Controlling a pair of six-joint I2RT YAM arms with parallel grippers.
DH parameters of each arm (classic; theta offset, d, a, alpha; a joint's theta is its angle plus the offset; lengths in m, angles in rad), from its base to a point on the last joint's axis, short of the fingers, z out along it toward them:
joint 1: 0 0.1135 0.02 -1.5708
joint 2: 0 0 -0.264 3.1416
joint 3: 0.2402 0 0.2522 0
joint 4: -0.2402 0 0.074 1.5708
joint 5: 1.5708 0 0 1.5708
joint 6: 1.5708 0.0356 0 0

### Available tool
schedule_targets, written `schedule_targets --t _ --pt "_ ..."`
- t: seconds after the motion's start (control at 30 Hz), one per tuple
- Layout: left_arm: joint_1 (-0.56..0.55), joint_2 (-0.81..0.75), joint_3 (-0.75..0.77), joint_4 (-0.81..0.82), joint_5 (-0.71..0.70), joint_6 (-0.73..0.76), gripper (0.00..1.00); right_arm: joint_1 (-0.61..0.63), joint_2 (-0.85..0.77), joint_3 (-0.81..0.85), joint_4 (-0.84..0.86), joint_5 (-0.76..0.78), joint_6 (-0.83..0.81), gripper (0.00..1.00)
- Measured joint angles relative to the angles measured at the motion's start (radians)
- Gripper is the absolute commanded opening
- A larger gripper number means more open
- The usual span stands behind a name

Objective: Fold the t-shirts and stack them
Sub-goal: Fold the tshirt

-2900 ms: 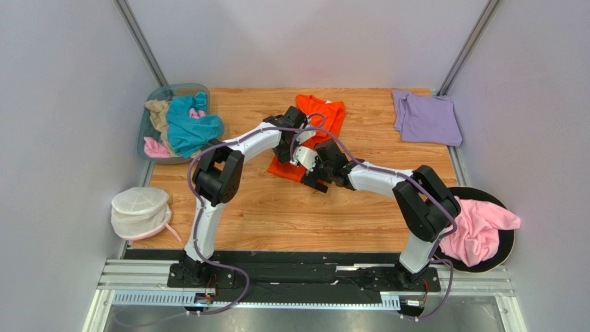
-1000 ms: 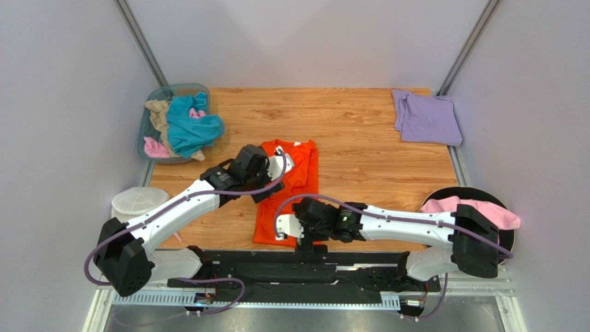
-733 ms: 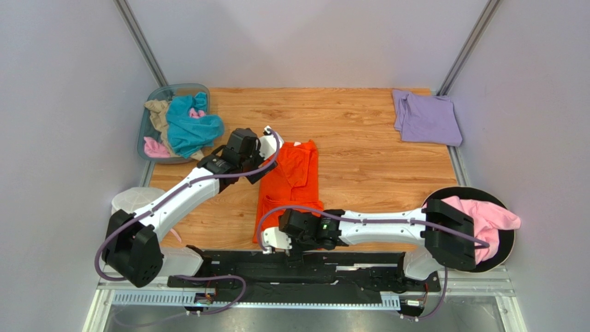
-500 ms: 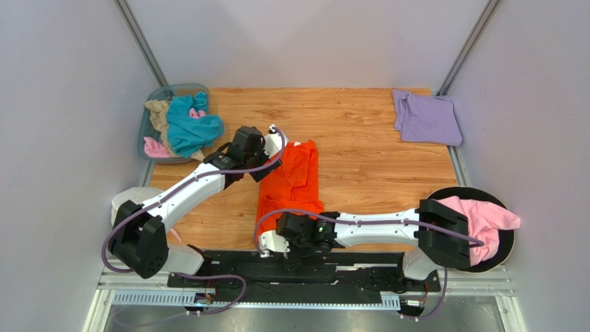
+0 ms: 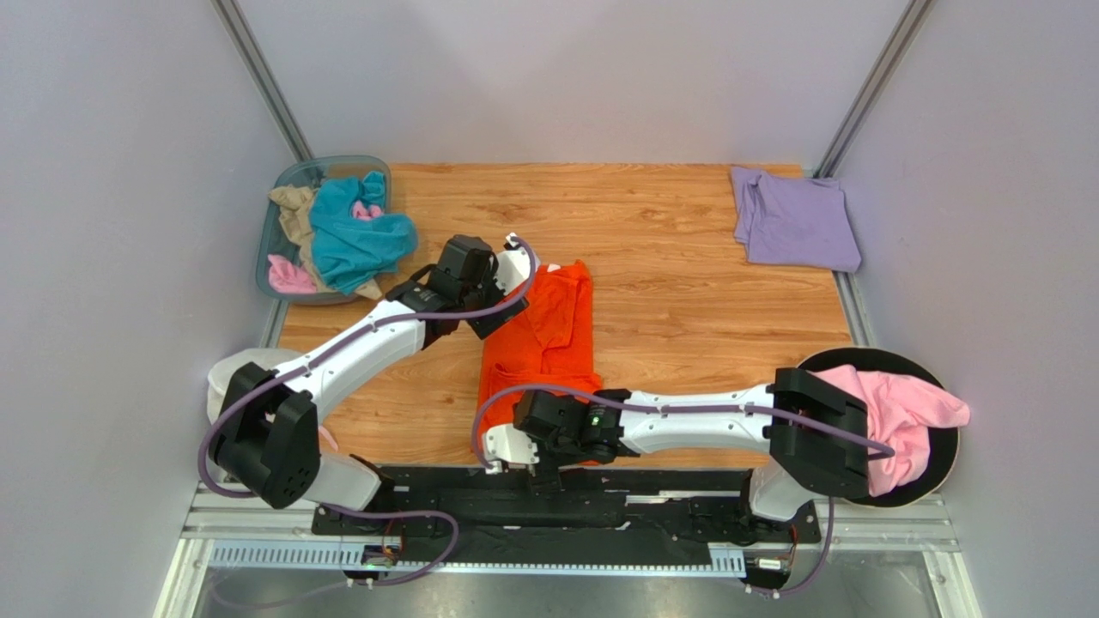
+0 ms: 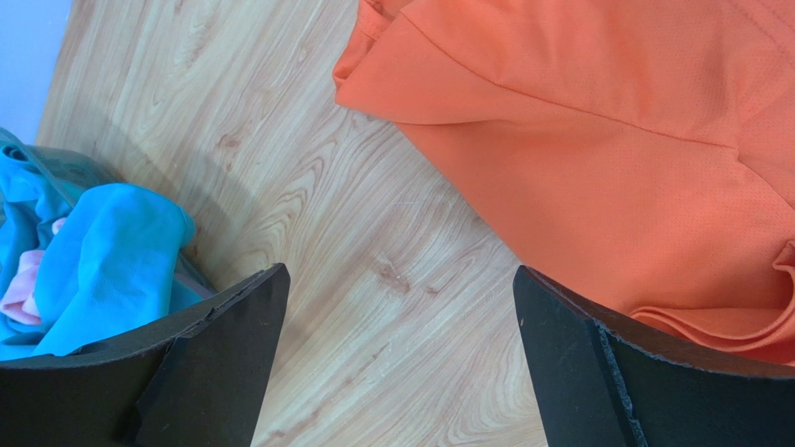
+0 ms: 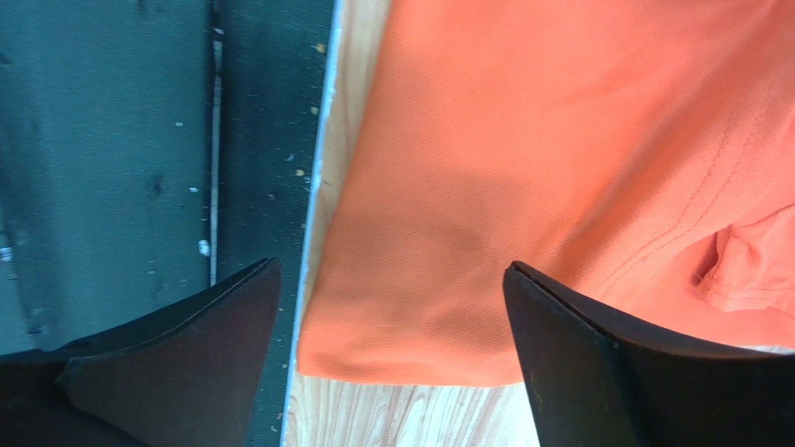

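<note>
Wood planks make up the table top (image 5: 697, 296), with pale walls on three sides. I see the orange t-shirt (image 5: 548, 328) lying on the wood a bit left of the middle. It looks like a long strip that runs from the middle of the table down to the near edge. My left gripper (image 6: 399, 279) hangs over bare wood just beside the far left edge of that shirt. Its two black fingers (image 6: 233, 326) are spread wide apart and there is nothing between them. My right gripper (image 7: 392, 270) is down low at the near edge of the table, over the near right corner of the orange shirt. Its fingers (image 7: 560, 335) are spread wide too, and they hold nothing. Through them I see orange cloth, the table edge and the black base rail (image 7: 140, 140). I cannot tell if the fingers touch the cloth. A lavender t-shirt (image 5: 793, 219) lies flat at the far right corner. At the far left sits a clear bin (image 5: 323, 164) with a teal t-shirt (image 5: 348, 238), a tan one (image 5: 294, 213) and a bit of pink cloth (image 5: 287, 274) bunched up inside. A pink t-shirt (image 5: 903, 425) is heaped on a black round plate (image 5: 948, 457) off the right side. A white mesh pouch (image 5: 232, 374) sits off the left side, partly hidden by my left arm.
</note>
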Motion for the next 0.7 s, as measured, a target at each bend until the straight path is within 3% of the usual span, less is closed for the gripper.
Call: schedule_targets --t 0.5,0.6,0.7 --pt "0.0 0.029 -0.018 0.04 0.003 0.017 0.99 -0.066 0.061 0.0 0.021 -0.064 -0.039 0.83" --pt "0.0 0.032 -0.023 0.044 0.003 0.018 0.99 -0.066 0.065 0.0 0.023 -0.08 -0.039 0.77" --pt "0.0 0.034 -0.032 0.049 0.002 0.018 0.99 -0.066 0.075 0.002 0.02 -0.102 -0.037 0.61"
